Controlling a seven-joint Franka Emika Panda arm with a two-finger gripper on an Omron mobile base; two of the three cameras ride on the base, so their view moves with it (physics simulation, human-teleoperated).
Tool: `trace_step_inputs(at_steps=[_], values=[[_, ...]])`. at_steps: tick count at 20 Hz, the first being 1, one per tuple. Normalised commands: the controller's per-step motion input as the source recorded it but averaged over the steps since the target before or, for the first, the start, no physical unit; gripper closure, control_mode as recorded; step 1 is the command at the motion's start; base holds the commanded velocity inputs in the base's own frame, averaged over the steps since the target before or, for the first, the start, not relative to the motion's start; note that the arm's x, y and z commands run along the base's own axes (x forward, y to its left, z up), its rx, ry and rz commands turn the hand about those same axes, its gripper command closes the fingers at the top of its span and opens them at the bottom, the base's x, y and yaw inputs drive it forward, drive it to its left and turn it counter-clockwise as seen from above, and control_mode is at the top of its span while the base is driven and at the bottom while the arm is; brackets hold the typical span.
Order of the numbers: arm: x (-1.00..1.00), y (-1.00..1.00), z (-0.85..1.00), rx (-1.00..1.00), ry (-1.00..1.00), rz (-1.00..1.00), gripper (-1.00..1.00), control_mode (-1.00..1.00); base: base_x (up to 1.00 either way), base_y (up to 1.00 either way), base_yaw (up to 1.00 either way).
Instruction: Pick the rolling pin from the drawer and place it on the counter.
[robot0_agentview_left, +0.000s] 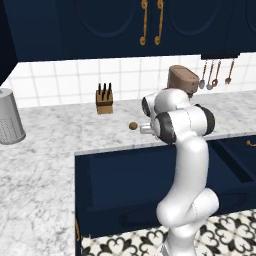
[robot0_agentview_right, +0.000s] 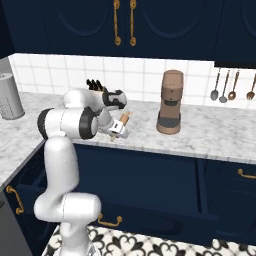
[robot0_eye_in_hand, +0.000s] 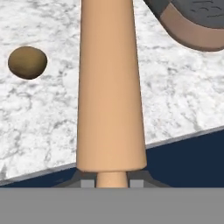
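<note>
The two-finger gripper is clamping one narrow handle end of the slim light tan wooden rolling pin, its jaws nearly closed around it, so the pin is projecting straight ahead, off the surface. It is hanging over the front edge of the white-and-grey marbled stone counter, likely lined up for setting down. The wide navy blue drawer is standing open below the gripper. A small round brown ball is lying beside the pin, a brown coffee machine beyond.
</note>
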Motion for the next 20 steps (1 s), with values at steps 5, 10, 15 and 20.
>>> trace_step_inputs(at_steps=[5, 10, 15, 20], values=[[0.99, 0.07, -0.23, -0.14, 0.11, 0.33, 1.00, -1.00, 0.00, 0.00, 0.00], [0.82, -0.03, -0.21, 0.00, 0.03, 0.23, 1.00, -1.00, 0.00, 0.00, 0.00], [0.14, 0.00, -0.33, -0.07, 0.01, 0.12, -1.00, -1.00, 0.00, 0.00, 0.00], [-0.23, 0.01, 0.56, -0.11, 0.00, 0.05, -1.00, -1.00, 0.00, 0.00, 0.00]])
